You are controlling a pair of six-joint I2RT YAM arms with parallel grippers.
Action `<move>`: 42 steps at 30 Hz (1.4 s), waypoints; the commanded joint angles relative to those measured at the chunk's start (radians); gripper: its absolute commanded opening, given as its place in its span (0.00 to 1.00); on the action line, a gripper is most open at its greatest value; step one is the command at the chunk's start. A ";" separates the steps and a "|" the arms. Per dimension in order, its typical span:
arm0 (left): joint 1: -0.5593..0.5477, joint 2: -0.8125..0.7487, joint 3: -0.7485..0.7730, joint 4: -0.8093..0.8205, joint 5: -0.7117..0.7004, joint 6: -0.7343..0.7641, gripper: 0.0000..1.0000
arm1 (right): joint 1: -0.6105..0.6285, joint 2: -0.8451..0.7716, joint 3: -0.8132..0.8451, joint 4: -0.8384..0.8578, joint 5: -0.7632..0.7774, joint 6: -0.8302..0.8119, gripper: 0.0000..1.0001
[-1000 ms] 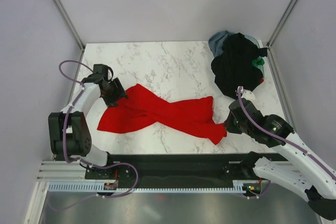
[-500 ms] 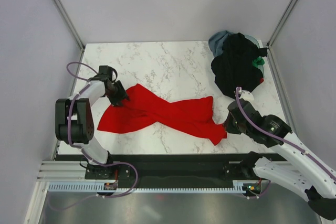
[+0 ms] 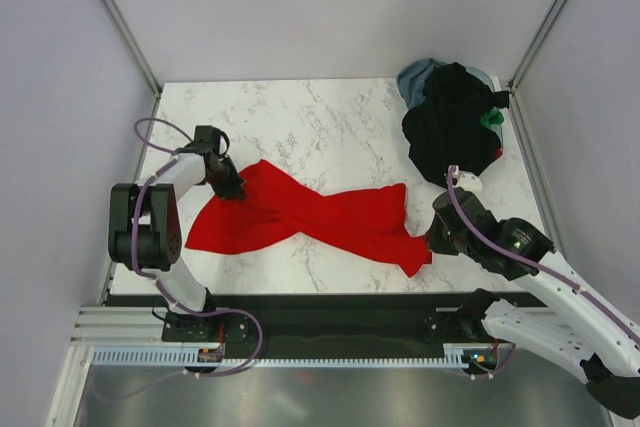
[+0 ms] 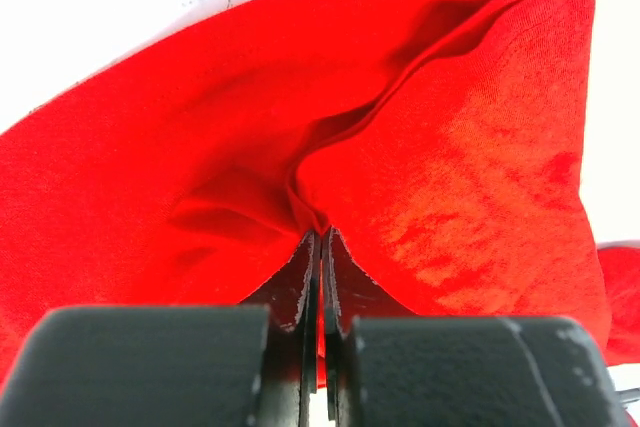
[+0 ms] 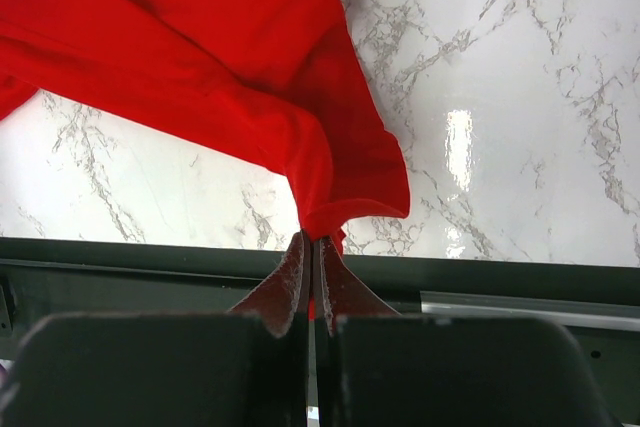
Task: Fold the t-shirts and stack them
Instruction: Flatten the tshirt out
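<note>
A bright red t-shirt lies twisted and stretched across the front of the marble table. My left gripper is shut on its upper left edge; in the left wrist view the red t-shirt bunches into the pinched jaws of the left gripper. My right gripper is shut on the shirt's lower right corner. The right wrist view shows the red t-shirt pulled into the closed right gripper above the table's front edge. Other t-shirts, black, grey-blue and green, sit heaped at the back right.
Grey walls with metal corner posts close in the table on three sides. A dark rail runs along the near edge by the arm bases. A lilac cable loops off the left arm.
The left gripper has slid a little right onto the shirt's upper left edge and closed on it. The right gripper has stayed shut on the lower right corner.
</note>
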 commanded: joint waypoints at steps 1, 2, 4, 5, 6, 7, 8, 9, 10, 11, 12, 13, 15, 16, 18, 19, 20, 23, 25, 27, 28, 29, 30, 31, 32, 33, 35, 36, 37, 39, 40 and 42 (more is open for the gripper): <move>-0.001 -0.019 0.013 0.024 0.018 -0.002 0.02 | 0.004 -0.006 -0.003 0.014 0.021 -0.005 0.00; -0.001 -0.024 0.013 0.021 0.020 -0.001 0.02 | 0.004 -0.006 -0.001 0.014 0.021 -0.003 0.00; -0.001 -0.054 0.012 0.016 0.018 0.002 0.02 | 0.004 -0.008 0.010 0.009 0.021 -0.005 0.00; -0.001 -0.068 0.012 0.009 0.018 0.002 0.02 | 0.004 -0.006 0.017 0.008 0.022 -0.005 0.00; -0.001 -0.083 0.015 0.007 0.018 0.002 0.02 | 0.003 -0.006 0.023 0.006 0.028 -0.011 0.00; -0.001 -0.102 0.020 -0.001 0.018 0.004 0.02 | 0.004 -0.002 0.033 0.001 0.033 -0.012 0.00; 0.000 -0.137 0.026 -0.010 0.017 0.005 0.02 | 0.004 0.001 0.052 0.000 0.034 -0.020 0.00; 0.000 -0.159 0.036 -0.036 0.020 0.008 0.02 | 0.006 0.004 0.063 0.001 0.037 -0.026 0.00; 0.000 -0.180 0.059 -0.047 0.038 0.013 0.02 | 0.004 0.013 0.094 0.006 0.034 -0.048 0.00; 0.000 -0.230 0.072 -0.057 0.049 0.016 0.02 | 0.004 0.020 0.112 0.014 0.030 -0.063 0.00; 0.000 -0.261 0.098 -0.083 0.063 0.018 0.02 | 0.004 0.024 0.134 0.018 0.018 -0.077 0.00; 0.000 -0.290 0.115 -0.099 0.066 0.018 0.02 | 0.003 0.036 0.157 0.027 0.014 -0.116 0.00; 0.000 -0.390 0.153 -0.140 0.064 0.013 0.02 | 0.004 0.055 0.253 0.031 0.013 -0.155 0.00; 0.000 -0.428 0.196 -0.184 0.061 0.010 0.02 | 0.003 0.073 0.330 0.029 0.013 -0.175 0.00; 0.000 -0.532 0.266 -0.229 0.051 -0.010 0.02 | 0.003 0.093 0.413 0.028 0.014 -0.241 0.00; 0.000 -0.568 0.288 -0.269 0.046 -0.018 0.02 | 0.003 0.110 0.497 0.028 0.017 -0.261 0.00; 0.000 -0.605 0.308 -0.284 0.038 -0.025 0.02 | 0.004 0.118 0.540 0.026 0.019 -0.281 0.00; 0.000 -0.738 0.400 -0.347 -0.008 -0.045 0.02 | 0.003 0.139 0.710 0.026 0.007 -0.354 0.00; 0.000 -0.790 0.504 -0.380 -0.031 -0.035 0.02 | 0.004 0.147 0.828 0.032 -0.019 -0.388 0.00; 0.000 -0.811 0.635 -0.423 -0.038 -0.010 0.02 | 0.003 0.141 0.894 0.049 -0.064 -0.434 0.00; 0.000 -0.820 0.686 -0.441 -0.048 -0.004 0.02 | 0.004 0.130 0.945 0.058 -0.082 -0.448 0.00; 0.000 -0.821 0.740 -0.470 -0.058 0.007 0.02 | 0.004 0.121 0.967 0.069 -0.099 -0.462 0.00; 0.000 -0.821 0.851 -0.488 -0.083 0.016 0.02 | 0.004 0.113 0.985 0.081 -0.139 -0.474 0.00; 0.000 -0.818 0.910 -0.505 -0.095 0.021 0.02 | 0.004 0.090 1.016 0.109 -0.159 -0.500 0.00; 0.000 -0.812 0.967 -0.533 -0.110 0.036 0.02 | 0.004 0.078 1.030 0.121 -0.177 -0.511 0.00; 0.000 -0.811 1.065 -0.539 -0.118 0.047 0.02 | 0.004 0.064 1.043 0.148 -0.221 -0.522 0.00; 0.000 -0.817 1.147 -0.544 -0.121 0.064 0.02 | 0.004 0.021 1.070 0.182 -0.280 -0.569 0.00; 0.000 -0.824 1.197 -0.530 -0.115 0.071 0.02 | 0.004 -0.011 1.076 0.222 -0.323 -0.580 0.00; 0.000 -0.835 1.214 -0.516 -0.115 0.077 0.02 | 0.004 -0.025 1.093 0.241 -0.341 -0.595 0.00; -0.001 -0.875 1.233 -0.471 -0.127 0.088 0.02 | 0.003 -0.055 1.114 0.288 -0.361 -0.603 0.00; -0.001 -0.887 1.231 -0.455 -0.136 0.091 0.02 | 0.004 -0.060 1.146 0.303 -0.364 -0.608 0.00; -0.005 -0.907 1.239 -0.424 -0.159 0.100 0.02 | 0.004 -0.051 1.209 0.330 -0.365 -0.617 0.00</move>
